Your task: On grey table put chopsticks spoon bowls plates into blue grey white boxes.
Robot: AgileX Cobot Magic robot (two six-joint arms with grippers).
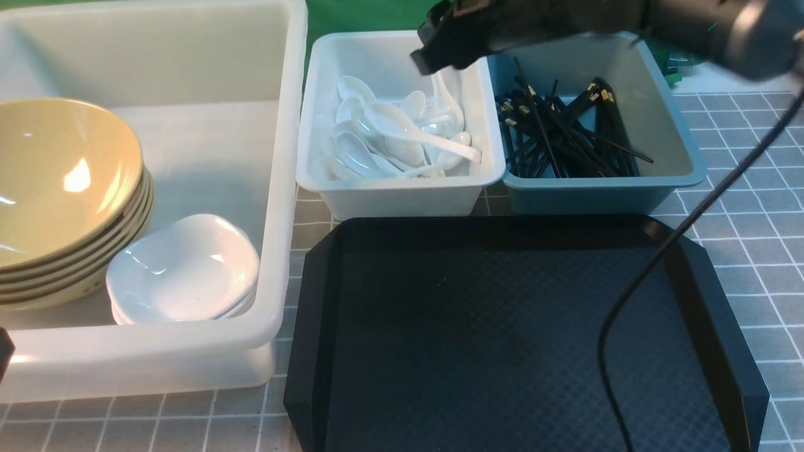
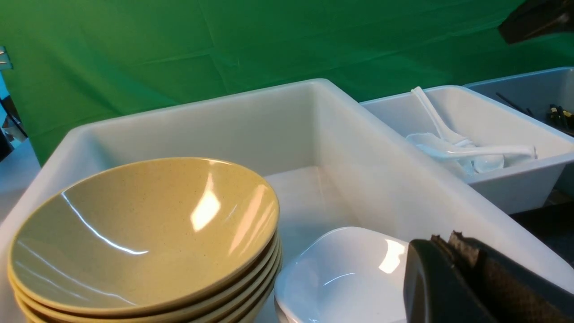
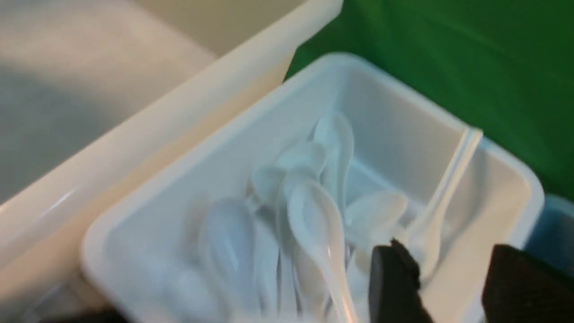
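My right gripper (image 1: 440, 50) hovers over the small white box (image 1: 402, 194), its jaws apart with nothing between them (image 3: 450, 264). Just under it a white spoon (image 1: 447, 94) leans handle-up against the box's wall (image 3: 448, 188), on top of several other spoons (image 3: 314, 215). Black chopsticks (image 1: 559, 132) fill the blue-grey box (image 1: 584, 194). In the large white box (image 1: 286, 157), tan bowls (image 1: 56, 182) are stacked beside stacked white plates (image 1: 188, 263). My left gripper (image 2: 453, 244) is shut and empty, near the plates (image 2: 341, 273) and the bowls (image 2: 134, 233).
A black textured tray (image 1: 502, 339) lies on the grey table (image 1: 754, 207) in front of the two small boxes. The right arm's black cable (image 1: 634, 295) hangs across the tray's right side. A green backdrop stands behind the boxes.
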